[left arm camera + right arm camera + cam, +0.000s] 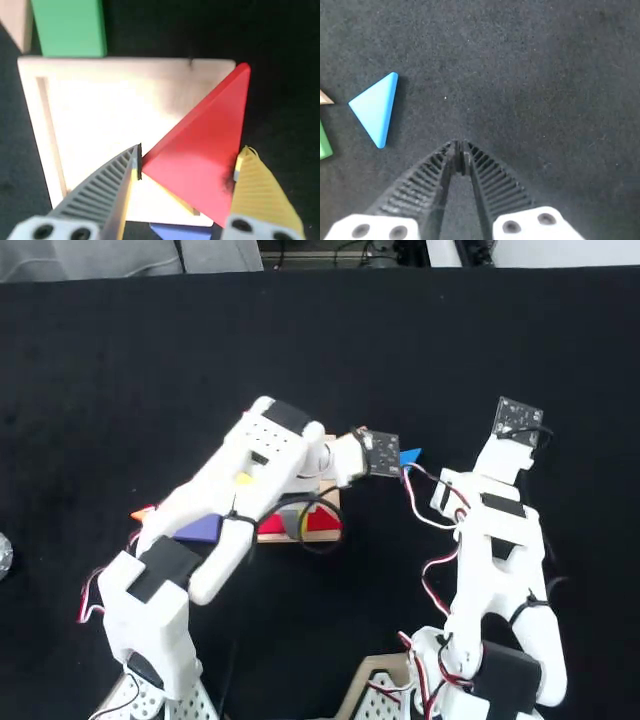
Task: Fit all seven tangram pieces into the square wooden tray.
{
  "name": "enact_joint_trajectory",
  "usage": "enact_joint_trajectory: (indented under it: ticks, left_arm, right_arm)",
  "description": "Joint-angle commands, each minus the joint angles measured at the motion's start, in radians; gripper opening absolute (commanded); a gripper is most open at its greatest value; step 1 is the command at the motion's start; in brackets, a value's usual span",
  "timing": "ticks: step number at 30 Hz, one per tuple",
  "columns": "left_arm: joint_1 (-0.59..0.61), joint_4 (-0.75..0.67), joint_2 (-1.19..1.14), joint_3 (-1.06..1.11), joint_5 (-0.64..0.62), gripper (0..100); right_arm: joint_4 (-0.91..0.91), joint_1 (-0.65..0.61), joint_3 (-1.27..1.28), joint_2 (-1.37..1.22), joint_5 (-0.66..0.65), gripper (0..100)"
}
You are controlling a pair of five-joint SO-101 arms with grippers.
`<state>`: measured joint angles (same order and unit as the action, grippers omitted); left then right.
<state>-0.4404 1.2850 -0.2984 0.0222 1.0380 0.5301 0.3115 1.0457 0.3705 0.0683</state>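
In the left wrist view the square wooden tray [100, 115] lies below my left gripper [187, 167]. That gripper is shut on a large red triangle [200, 145], one fingertip on each side. The triangle sits tilted over the tray, one corner past the rim. A yellow piece [172, 195] peeks out under it. In the high view the red triangle [322, 522] shows beside the left arm, which covers most of the tray. My right gripper [460, 152] is shut on nothing above bare black cloth, with a light blue triangle [375, 107] off to one side.
A green piece [70, 25] and a tan piece [14, 20] lie just beyond the tray. A purple piece [200, 530] and an orange piece [143, 512] lie by the left arm. The blue triangle [410, 456] lies between the arms.
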Motion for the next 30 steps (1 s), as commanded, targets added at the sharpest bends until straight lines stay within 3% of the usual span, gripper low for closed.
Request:
enact_joint_trajectory:
  ticks: [1, 26, 30]
  left_arm:
    - [0.058, -0.006, 0.002, -0.016, 0.049, 26]
    - [0.059, -0.063, 0.000, -0.024, 0.017, 34]
    - [0.051, -0.137, 0.003, -0.105, -0.141, 32]
  right_arm:
    - [-0.018, 0.006, -0.062, 0.044, 0.005, 1.2]
    - [-0.018, -0.020, -0.062, 0.044, 0.005, 1.2]
    - [-0.018, -0.017, -0.062, 0.044, 0.005, 1.2]
